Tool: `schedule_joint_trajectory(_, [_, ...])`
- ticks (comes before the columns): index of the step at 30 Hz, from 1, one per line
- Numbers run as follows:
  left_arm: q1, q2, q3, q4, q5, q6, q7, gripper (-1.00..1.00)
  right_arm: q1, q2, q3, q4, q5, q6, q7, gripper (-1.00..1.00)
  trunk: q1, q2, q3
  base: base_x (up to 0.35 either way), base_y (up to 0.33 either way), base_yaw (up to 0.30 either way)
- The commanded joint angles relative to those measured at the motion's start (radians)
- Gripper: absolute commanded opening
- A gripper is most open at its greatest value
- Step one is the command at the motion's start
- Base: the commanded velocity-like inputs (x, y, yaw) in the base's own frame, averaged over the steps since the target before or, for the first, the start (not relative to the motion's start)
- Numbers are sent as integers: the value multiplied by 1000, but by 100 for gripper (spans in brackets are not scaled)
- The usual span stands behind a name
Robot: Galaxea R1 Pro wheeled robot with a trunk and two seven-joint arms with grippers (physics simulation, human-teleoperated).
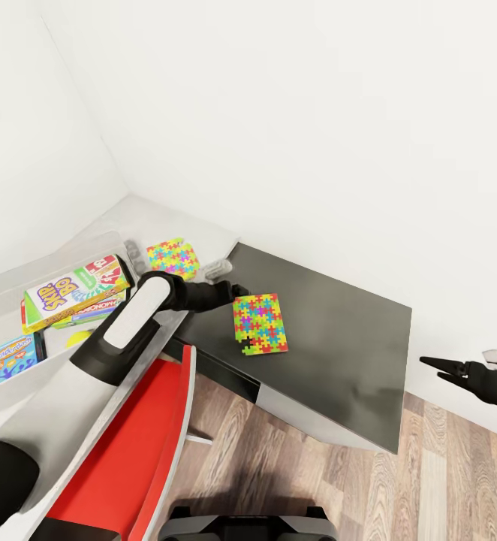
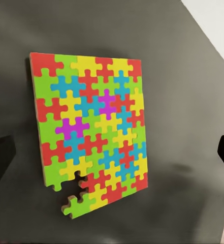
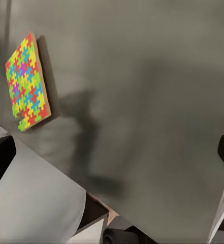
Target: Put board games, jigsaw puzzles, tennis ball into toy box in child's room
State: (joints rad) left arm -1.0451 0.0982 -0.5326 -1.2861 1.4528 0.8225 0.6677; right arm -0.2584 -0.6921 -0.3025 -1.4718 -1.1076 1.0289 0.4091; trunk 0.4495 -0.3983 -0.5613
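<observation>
Left arm reaches out from the pale bench over the lower dark side bench [image 1: 338,338]; the left pincer [image 1: 239,290] sits at the near upper corner of the loose jigsaw sheet [image 1: 260,324], touching or just above it, cannot tell which. In the left wrist view both finger tips sit at the opposite frame edges with the sheet [image 2: 89,132] between and beyond them, so the pincer reads as released and holds nothing. The sheet lies flat on the dark side bench, apart from the wall, one piece notched out at a corner; its long axis runs roughly across the line of the reaching arm, and the fingers straddle its short width. The right pincer [image 1: 447,370] hangs off the far end of the side bench, above the wood floor, well apart from the sheet; its tips look close together in the head view, yet the right wrist view shows the fingers spread to the frame edges, so judged released and empty. The same sheet [image 3: 28,81] shows small and distant there. Left arm is clearly the nearer. Toy box [image 1: 1,289] sits on the pale bench at the robot's left, already holding game boxes [image 1: 76,293]; a second jigsaw sheet [image 1: 173,258] lies on the pale bench just beside the box, not inside. Judgement: step in hand is the left-arm pick of the loose sheet; a thin flat sheet gives little edge to grip, slip likely
</observation>
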Motion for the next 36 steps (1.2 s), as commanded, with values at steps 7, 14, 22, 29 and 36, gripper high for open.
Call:
schedule_joint_trajectory(7, [-1,18,-3,78,-56,-36,-125,100,0,0,3,-2,9,4,10,100,1,-2,-1,0,0,0])
schedule_joint_trajectory(14, [-1,21,-2,120,-120,-53,-238,100,0,-1,4,-4,9,4,10,100,1,-2,-1,0,0,0])
schedule_joint_trajectory(22, [-1,19,-1,141,-143,-62,-288,100,0,1,5,-20,9,4,9,100,1,-2,-1,0,0,0])
schedule_joint_trajectory(29, [-2,12,-2,146,-150,-67,-300,100,1,6,4,-28,10,4,8,100,1,-2,-2,0,0,0])
schedule_joint_trajectory(36, [-2,10,-3,152,-155,-109,-304,100,18,9,2,-38,11,4,8,100,1,-2,-9,0,0,0])
